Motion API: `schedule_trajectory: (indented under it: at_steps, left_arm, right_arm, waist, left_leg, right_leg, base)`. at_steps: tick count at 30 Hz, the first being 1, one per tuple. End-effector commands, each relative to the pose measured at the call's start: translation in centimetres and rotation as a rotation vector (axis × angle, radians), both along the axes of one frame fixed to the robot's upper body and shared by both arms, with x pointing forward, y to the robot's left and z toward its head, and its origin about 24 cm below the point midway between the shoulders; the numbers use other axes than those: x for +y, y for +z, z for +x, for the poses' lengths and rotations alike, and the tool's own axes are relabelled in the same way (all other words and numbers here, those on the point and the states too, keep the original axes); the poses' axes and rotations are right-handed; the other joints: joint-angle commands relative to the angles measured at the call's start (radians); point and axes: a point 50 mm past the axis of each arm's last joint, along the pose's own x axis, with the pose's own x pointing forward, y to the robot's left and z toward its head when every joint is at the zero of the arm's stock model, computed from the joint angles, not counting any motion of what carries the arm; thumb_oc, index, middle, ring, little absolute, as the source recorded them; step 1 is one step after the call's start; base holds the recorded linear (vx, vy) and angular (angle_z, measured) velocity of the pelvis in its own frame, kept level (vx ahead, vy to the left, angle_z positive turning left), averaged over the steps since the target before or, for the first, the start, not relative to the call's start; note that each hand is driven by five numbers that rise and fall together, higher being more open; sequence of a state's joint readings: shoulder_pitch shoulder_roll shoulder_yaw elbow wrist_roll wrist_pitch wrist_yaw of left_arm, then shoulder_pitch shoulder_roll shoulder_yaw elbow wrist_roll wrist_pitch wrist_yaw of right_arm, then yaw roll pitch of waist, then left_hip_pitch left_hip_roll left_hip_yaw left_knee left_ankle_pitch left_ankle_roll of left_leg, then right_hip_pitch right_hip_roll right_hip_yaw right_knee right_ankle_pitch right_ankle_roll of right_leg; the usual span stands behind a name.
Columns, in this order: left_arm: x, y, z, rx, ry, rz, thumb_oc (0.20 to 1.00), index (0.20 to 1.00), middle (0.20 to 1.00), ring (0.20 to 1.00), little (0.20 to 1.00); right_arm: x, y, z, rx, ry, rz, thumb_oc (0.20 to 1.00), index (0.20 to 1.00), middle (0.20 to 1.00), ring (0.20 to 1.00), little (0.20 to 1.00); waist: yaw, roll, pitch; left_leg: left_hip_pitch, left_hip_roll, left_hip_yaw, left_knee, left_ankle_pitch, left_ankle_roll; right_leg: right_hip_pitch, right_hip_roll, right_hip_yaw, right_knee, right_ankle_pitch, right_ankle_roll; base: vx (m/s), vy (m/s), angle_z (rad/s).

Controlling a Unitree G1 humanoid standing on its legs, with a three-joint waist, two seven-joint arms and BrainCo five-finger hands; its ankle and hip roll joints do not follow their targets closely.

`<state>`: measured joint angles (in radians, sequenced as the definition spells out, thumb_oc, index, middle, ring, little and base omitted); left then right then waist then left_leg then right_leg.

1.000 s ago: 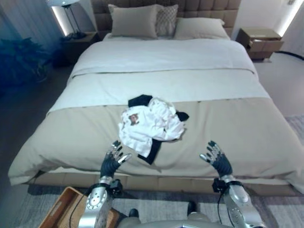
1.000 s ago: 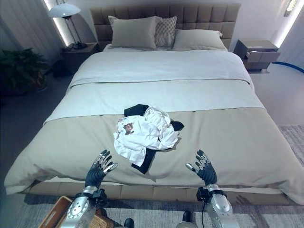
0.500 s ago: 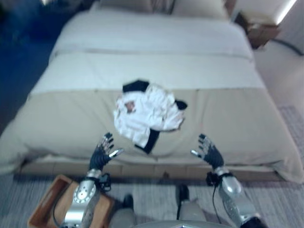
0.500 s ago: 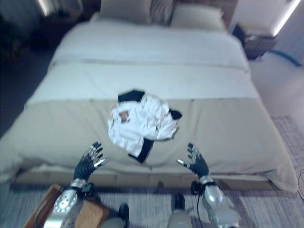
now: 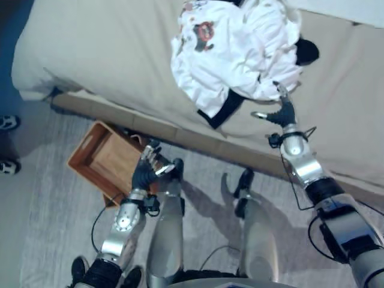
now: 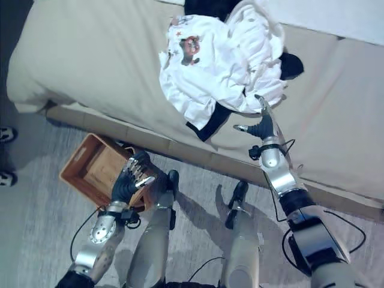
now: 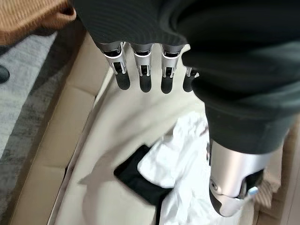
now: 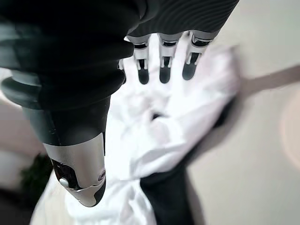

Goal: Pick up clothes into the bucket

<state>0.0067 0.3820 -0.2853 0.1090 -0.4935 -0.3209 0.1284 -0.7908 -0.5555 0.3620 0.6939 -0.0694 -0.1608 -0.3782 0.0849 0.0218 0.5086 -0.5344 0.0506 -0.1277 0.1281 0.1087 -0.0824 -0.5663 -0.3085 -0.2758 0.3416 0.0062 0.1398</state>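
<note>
Clothes (image 5: 237, 57) are seen bunched in a heap on the beige bed (image 5: 90, 54) near its foot edge — a white garment with a small printed patch, crumpled over a black one whose cuff pokes out toward the edge. The wooden bucket (image 5: 102, 159), really an open box, stands on the grey floor just below that edge. The right hand (image 5: 281, 111) is held at the heap's near side with fingers (image 8: 163, 70) straight and spread, nothing grasped; whether the tips touch the cloth cannot be told. The left hand (image 5: 146, 171) is held up above the bucket, its fingers (image 7: 143, 77) likewise released and empty. A person's shoe (image 5: 7, 122) shows at the floor's edge. The bundle is judged light, soft and limp — it will sag and trail if pinched at one corner. A hold is best taken deep in the thick middle folds, gathering both garments together.
</note>
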Motion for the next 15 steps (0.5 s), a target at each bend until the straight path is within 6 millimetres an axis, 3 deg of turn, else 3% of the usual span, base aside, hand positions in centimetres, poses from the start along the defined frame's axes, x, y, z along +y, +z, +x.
schedule_trajectory:
  at_steps: [1, 6, 9, 15]
  left_arm:
    - [1.2, 2.7, -0.2, -0.139, 0.016, 0.022, 1.000, 1.000, 1.000, 1.000, 1.000]
    - [1.3, 3.8, 0.5, -0.192, 0.049, 0.012, 1.000, 1.000, 1.000, 1.000, 1.000]
    - [1.0, 4.1, 0.8, -0.206, 0.047, -0.003, 1.000, 1.000, 1.000, 1.000, 1.000]
    - [0.4, 4.4, 1.3, -0.211, 0.033, -0.028, 1.000, 1.000, 1.000, 1.000, 1.000]
  right_arm:
    - [-0.5, 3.6, 0.8, -0.097, -0.040, -0.135, 1.000, 1.000, 1.000, 1.000, 1.000]
    - [-0.4, 8.8, 1.8, -0.211, -0.110, -0.279, 1.000, 1.000, 1.000, 1.000, 1.000]
    - [-0.1, 10.5, 2.2, -0.226, -0.129, -0.354, 1.000, 1.000, 1.000, 1.000, 1.000]
    - [-1.6, 9.4, 3.2, -0.082, -0.213, -0.465, 1.000, 1.000, 1.000, 1.000, 1.000]
  waist:
    - [0.018, -0.037, -0.055]
    - [0.045, -0.034, -0.052]
    - [0.054, -0.032, -0.048]
    - [0.074, -0.019, -0.036]
  left_leg:
    - [-0.072, 0.001, 0.009, 0.113, -0.069, -0.025]
    - [-0.152, -0.015, -0.002, 0.147, -0.074, -0.017]
    - [-0.187, -0.023, -0.009, 0.169, -0.078, -0.014]
    - [-0.222, -0.039, -0.024, 0.172, -0.069, -0.011]
  right_leg:
    - [0.068, -0.037, 0.016, -0.046, 0.030, 0.073]
    - [-0.006, -0.049, 0.018, -0.007, 0.023, 0.072]
    - [-0.040, -0.056, 0.017, 0.027, 0.007, 0.069]
    - [-0.076, -0.067, 0.006, 0.064, -0.010, 0.065]
  base:
    - [-0.01, -0.016, 0.18]
    - [0.00, -0.007, 0.14]
    - [0.00, -0.010, 0.12]
    - [0.00, -0.014, 0.11]
